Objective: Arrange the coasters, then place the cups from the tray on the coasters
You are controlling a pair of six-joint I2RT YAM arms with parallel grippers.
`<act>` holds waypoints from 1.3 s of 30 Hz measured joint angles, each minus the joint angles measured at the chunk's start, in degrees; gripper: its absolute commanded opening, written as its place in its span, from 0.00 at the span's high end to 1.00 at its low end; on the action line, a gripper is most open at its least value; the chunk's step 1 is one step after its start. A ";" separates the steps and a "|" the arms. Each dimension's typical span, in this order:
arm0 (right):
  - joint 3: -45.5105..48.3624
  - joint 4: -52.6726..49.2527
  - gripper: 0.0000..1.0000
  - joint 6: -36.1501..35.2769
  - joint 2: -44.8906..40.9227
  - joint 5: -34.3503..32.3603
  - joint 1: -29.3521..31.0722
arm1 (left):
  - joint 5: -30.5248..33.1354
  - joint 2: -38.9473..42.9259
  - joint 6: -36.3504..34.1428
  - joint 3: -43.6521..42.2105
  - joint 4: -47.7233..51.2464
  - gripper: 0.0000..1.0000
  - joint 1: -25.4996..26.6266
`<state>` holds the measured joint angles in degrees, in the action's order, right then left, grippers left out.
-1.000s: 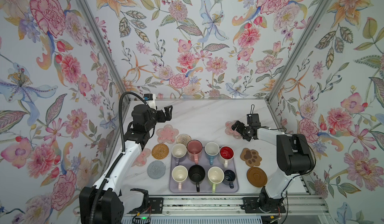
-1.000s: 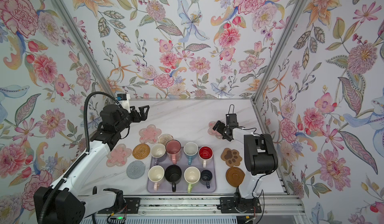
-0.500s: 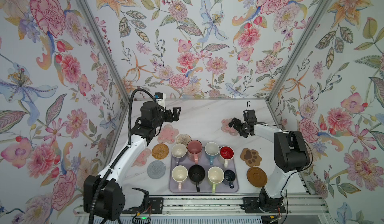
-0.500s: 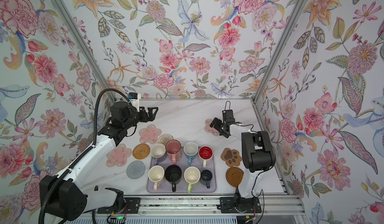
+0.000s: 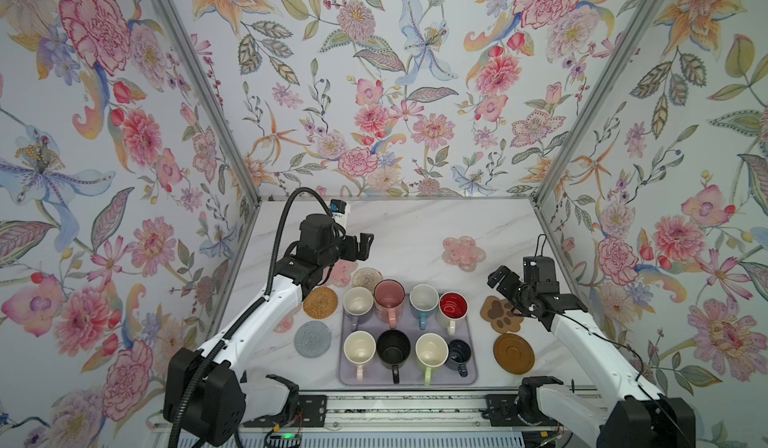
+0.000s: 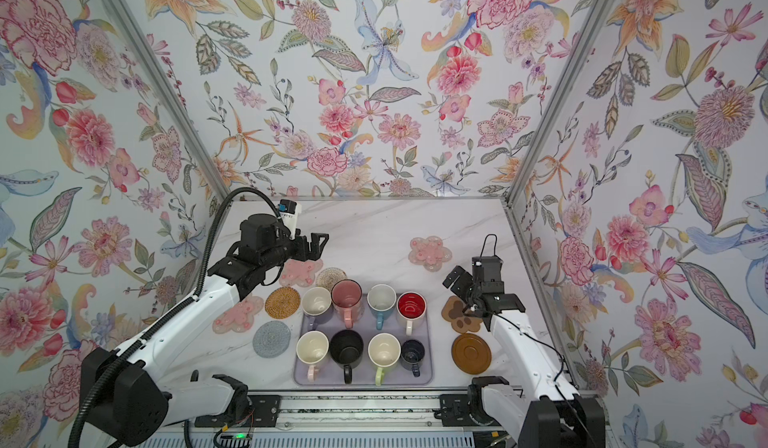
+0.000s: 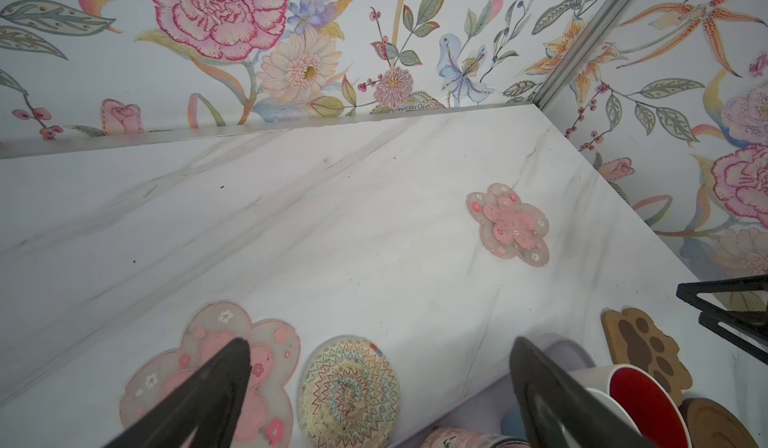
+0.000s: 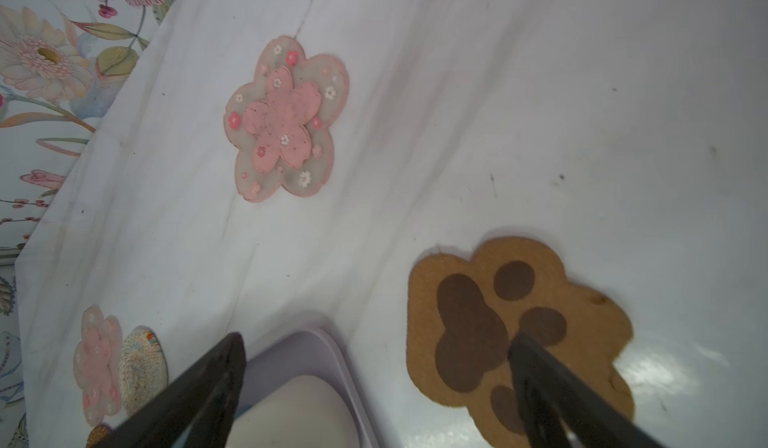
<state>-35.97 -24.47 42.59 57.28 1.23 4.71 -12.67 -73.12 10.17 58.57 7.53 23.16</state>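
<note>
Starting at the left, we see that the left end effector (image 5: pixel 365 247) has swung toward the middle and slightly back over the last second. Its fingers are spread wide and carry nothing. Beneath it lies one pink flower coaster (image 7: pixel 270 358), with the woven round coaster (image 7: pixel 349 392) just beside that; we cannot tell whether the two touch. Behind it, back along its arm, the rattan coaster (image 5: pixel 320 301), a second pink flower coaster (image 6: pixel 238 317) and the grey knitted coaster (image 5: pixel 312 339) have not shifted.

The tray (image 5: pixel 469 379) sits between the two end effectors. All eight cups (image 5: pixel 393 346) still stand in it, so no cup has reached a coaster.

Further right, the third pink flower coaster (image 5: pixel 464 253) lies flat and alone on the desk, ahead of the right end effector (image 5: pixel 502 283) and apart from it. A second ago that end effector was right at this flower. It has since drawn back toward its base, fingers spread and empty, and now hangs over the paw coaster (image 5: pixel 500 315), with the brown disc coaster (image 5: pixel 513 353) behind it.

We take this to mean the third flower has been set down and the right arm is free. The crowded pair under the left end effector probably needs spacing out before any cup moves.
</note>
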 measured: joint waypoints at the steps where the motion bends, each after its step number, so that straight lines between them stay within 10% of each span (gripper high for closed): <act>1: 1.16 -1.05 0.01 0.66 -1.60 -0.46 -0.11 | 0.22 0.48 -0.28 -0.31 0.00 0.01 0.48; 39: 10.14 3.41 0.01 4.22 4.87 -2.08 -6.36 | 2.62 3.85 -0.94 -1.70 -0.28 0.01 1.66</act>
<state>-25.82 -21.06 46.81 62.15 -0.84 -1.65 -10.04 -69.28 9.23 56.86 7.25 24.82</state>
